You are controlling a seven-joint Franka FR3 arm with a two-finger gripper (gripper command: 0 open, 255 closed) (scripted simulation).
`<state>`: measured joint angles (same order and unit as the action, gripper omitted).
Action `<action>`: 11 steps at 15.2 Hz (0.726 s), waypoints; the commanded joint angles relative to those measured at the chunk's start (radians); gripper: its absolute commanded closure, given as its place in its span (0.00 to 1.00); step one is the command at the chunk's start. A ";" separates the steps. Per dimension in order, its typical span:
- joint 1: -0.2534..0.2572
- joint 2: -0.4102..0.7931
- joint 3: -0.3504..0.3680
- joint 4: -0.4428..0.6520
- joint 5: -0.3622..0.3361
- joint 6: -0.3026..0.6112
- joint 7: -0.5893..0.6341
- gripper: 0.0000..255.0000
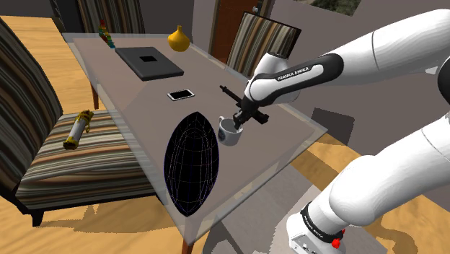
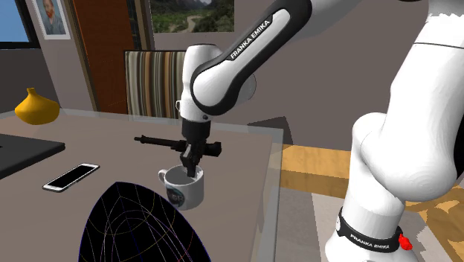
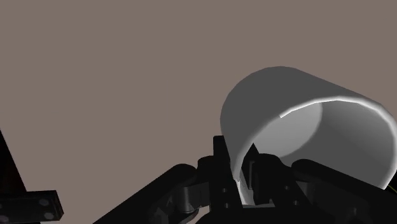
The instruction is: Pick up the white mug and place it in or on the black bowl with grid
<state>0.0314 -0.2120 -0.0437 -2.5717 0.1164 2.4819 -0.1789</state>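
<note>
White mug (image 1: 228,133): you will find it upright on the near half of the table (image 1: 288,137), open mouth up. In the second exterior view its handle points to that view's left, and a dark round emblem shows on its side (image 2: 184,190).
Mug base: you cannot tell whether it rests on the table or hangs just above it.
Jaws: pinching the mug's wall at the rim, one side inside the cup and the other outside. The wrist view shows the pale curved wall (image 3: 299,127) clasped between them.
Arm (image 2: 238,67): white with dark joints, it comes down onto the mug from above, with the wrist roughly vertical over the rim.
Black bowl with grid (image 1: 192,163): black with thin pale grid lines, at the table's near edge. It is drawn as a tall pointed oval in the shoulder view. It sits just beside the mug, on the shoulder view's left of it, and you cannot tell whether the two touch.
Phone (image 1: 181,94): lies flat on the table beyond the mug, apart from it.
Dark flat slab (image 1: 149,62): lies farther up the table, past the phone.
Yellow vase (image 1: 179,39): stands near the table's far end.
Striped seat (image 1: 79,155): stands beside the table on the shoulder view's left, with a yellowish cylinder (image 1: 78,129) lying on its cushion.
</note>
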 commanded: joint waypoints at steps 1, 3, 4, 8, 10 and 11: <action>-0.001 -0.015 0.001 0.008 -0.004 -0.023 0.004 1.00; -0.003 -0.034 0.002 0.019 -0.009 -0.053 0.009 1.00; -0.004 -0.044 0.002 0.026 -0.011 -0.069 0.012 1.00; -0.006 -0.077 0.003 0.053 -0.019 -0.129 0.020 1.00; -0.008 -0.093 0.004 0.068 -0.022 -0.159 0.024 1.00; -0.008 -0.100 0.004 0.075 -0.024 -0.174 0.026 1.00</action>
<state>0.0235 -0.3008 -0.0405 -2.5015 0.0946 2.3240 -0.1558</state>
